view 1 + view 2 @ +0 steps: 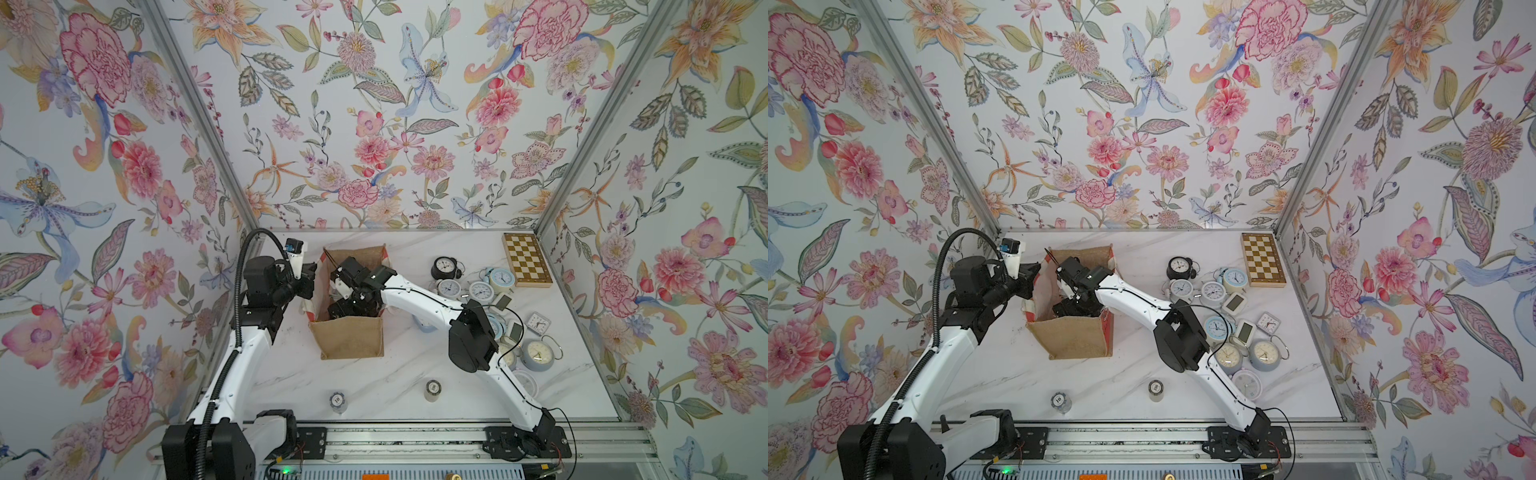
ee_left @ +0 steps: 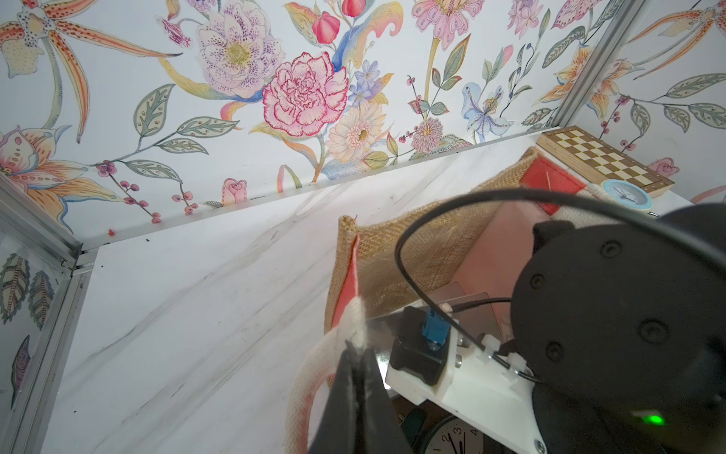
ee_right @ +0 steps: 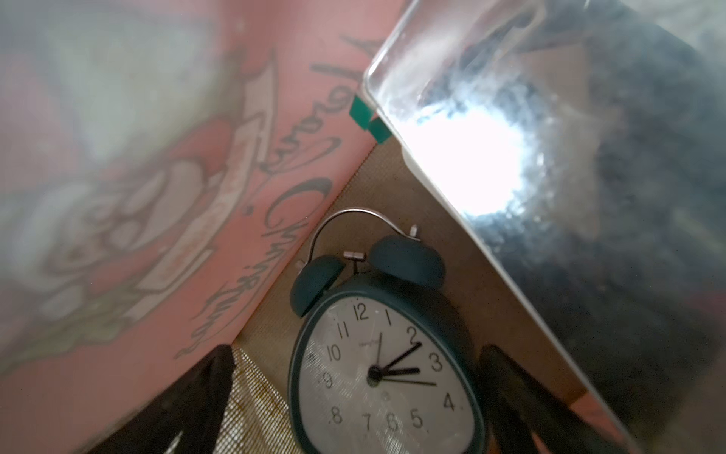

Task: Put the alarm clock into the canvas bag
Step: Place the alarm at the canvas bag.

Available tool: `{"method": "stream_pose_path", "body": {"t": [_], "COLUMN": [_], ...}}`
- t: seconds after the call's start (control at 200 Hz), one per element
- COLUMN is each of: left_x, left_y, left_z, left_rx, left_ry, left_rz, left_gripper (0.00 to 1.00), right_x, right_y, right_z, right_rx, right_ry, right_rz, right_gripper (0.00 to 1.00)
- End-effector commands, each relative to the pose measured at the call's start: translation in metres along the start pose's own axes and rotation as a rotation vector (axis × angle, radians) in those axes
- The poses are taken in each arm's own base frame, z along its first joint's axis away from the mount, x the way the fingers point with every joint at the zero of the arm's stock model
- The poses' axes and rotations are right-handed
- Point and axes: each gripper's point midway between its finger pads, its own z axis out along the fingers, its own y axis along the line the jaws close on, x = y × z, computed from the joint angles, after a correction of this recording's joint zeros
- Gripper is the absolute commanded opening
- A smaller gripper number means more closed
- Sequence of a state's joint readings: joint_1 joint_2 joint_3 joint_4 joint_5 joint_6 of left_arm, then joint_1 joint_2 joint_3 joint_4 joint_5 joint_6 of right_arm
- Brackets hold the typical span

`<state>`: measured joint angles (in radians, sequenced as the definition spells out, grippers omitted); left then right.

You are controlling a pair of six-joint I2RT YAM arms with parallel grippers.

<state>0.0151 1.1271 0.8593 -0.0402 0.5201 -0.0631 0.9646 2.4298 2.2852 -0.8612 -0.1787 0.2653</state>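
In both top views the left gripper (image 1: 309,277) pinched the canvas bag (image 1: 353,338) at its ten-o'clock rim, apparently to keep the mouth spread. The right gripper (image 1: 1074,309) reached down inside, and spare clocks (image 1: 482,291) lay heaped at the bag's three o'clock.

The left wrist view showed those jaws clenched on the whitish strap handle (image 2: 355,328).

In the right wrist view the alarm clock (image 3: 387,369) lay face-up on the bag's floor between the right gripper's spread fingers (image 3: 212,377). It seemed released, though one finger sat very close.

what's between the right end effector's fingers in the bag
A dark teal twin-bell alarm clock, face up on the canvas bag's floor; the right wrist view shows it.
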Motion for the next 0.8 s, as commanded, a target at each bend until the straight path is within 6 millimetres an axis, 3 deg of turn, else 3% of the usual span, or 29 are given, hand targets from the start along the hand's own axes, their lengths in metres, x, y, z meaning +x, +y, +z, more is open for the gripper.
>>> {"method": "stream_pose_path", "body": {"t": [0.0, 0.28, 0.46, 0.6, 0.796], "left_x": [-0.012, -0.011, -0.011, -0.011, -0.012], "left_y": [-0.002, -0.002, -0.003, -0.002, -0.002], "left_z": [-0.006, -0.006, -0.006, -0.005, -0.006], "left_rx": [0.007, 0.008, 0.010, 0.008, 0.010], "left_ry": [-0.046, -0.044, -0.044, -0.044, -0.045], "left_rz": [0.027, 0.025, 0.025, 0.024, 0.024], "left_gripper": [0.05, 0.06, 0.06, 0.07, 0.07], "right_x": [-0.022, -0.038, -0.045, -0.046, -0.037], "right_y": [0.019, 0.029, 0.022, 0.006, -0.032], "right_z": [-0.053, -0.111, -0.144, -0.165, -0.189], "right_rx": [-0.037, -0.060, -0.053, -0.013, 0.069], "right_ry": [-0.089, -0.188, -0.244, -0.276, -0.293], "right_rz": [-0.027, -0.038, -0.031, -0.021, 0.020], "right_gripper": [0.99, 0.99, 0.99, 0.99, 0.99]}}
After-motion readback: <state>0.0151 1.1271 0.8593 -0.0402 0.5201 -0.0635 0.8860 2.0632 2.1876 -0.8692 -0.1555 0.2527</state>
